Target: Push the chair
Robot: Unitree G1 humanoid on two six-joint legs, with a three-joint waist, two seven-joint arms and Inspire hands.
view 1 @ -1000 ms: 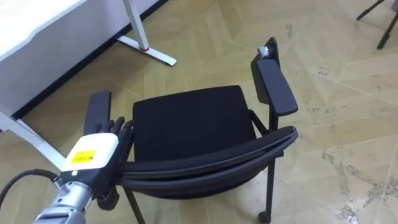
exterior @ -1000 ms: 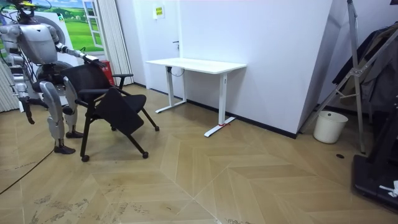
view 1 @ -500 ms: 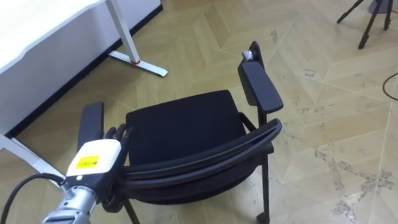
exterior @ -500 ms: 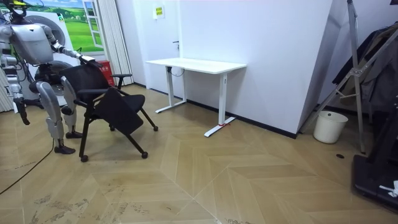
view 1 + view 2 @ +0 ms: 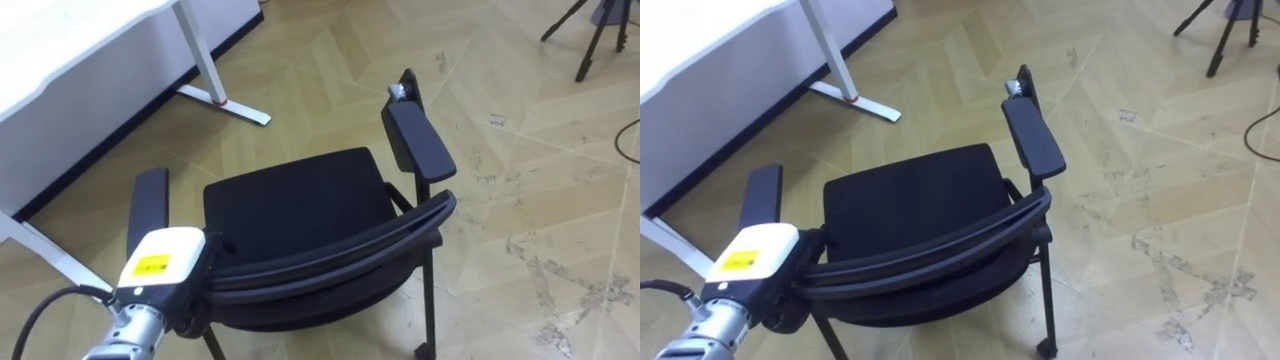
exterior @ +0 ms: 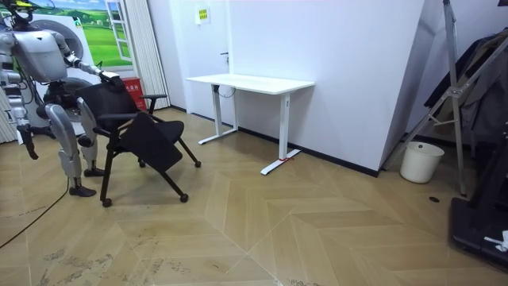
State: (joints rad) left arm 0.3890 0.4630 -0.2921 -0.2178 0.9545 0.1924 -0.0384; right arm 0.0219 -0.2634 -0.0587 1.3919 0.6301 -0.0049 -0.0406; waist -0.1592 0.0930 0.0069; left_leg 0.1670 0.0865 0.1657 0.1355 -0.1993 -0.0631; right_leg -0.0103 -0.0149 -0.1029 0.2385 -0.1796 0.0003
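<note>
**A:** Where does everything stand?

**B:** The white table is far left. The black chair is on the wood floor right before the robot, seat facing away.

**A:** And the hands?

**B:** The left hand is at the left end of the backrest; gripping or just pressing, I cannot tell. The right hand hangs at its side, too small to read.

**A:** Pushing advice?

**B:** Push level and slowly. An off-centre shove probably swings the chair right. Steer clear of the table's foot.
</note>
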